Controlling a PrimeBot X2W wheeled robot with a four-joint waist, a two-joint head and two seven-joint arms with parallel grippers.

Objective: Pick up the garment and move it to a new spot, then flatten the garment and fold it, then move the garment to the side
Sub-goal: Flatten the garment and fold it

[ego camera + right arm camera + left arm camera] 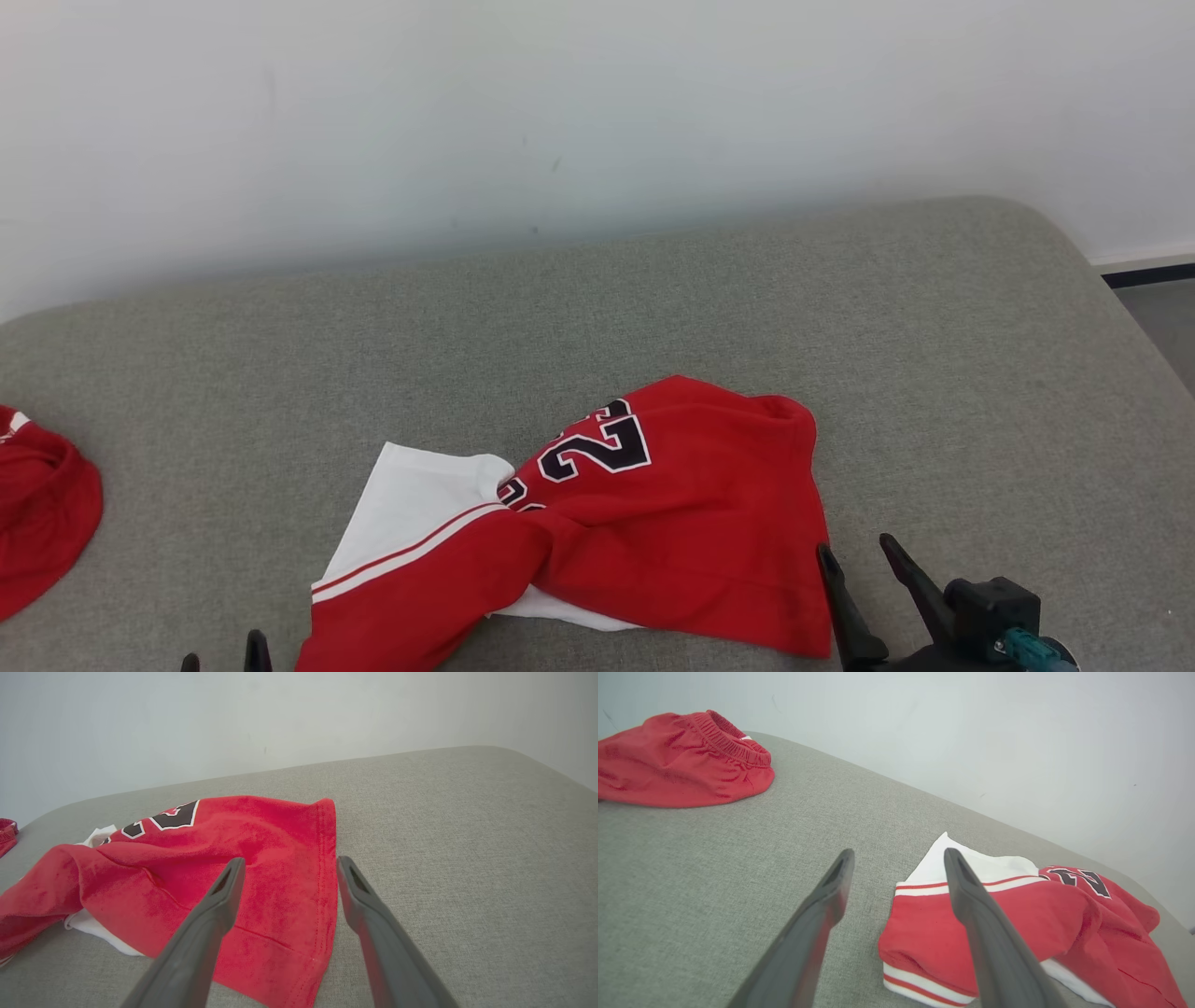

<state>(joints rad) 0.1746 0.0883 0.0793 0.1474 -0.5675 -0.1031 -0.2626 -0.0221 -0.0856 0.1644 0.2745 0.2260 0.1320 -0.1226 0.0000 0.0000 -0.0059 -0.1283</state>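
The garment (653, 504) is a red jersey with black numbers and a white, red-striped part, lying crumpled on the grey cushion (653, 299) near its front edge. My left gripper (222, 658) sits at the garment's left end, just its fingertips showing in the head view. In the left wrist view it (899, 856) is open, its right finger over the striped corner of the garment (1017, 914). My right gripper (857, 551) is open beside the garment's right hem. In the right wrist view it (289, 863) hangs above that hem (210, 858), holding nothing.
A second red piece of clothing (37, 513) with an elastic waistband (682, 760) lies at the cushion's far left. A pale wall (560, 112) rises behind the cushion. The cushion's rounded right edge drops to the floor (1162, 317).
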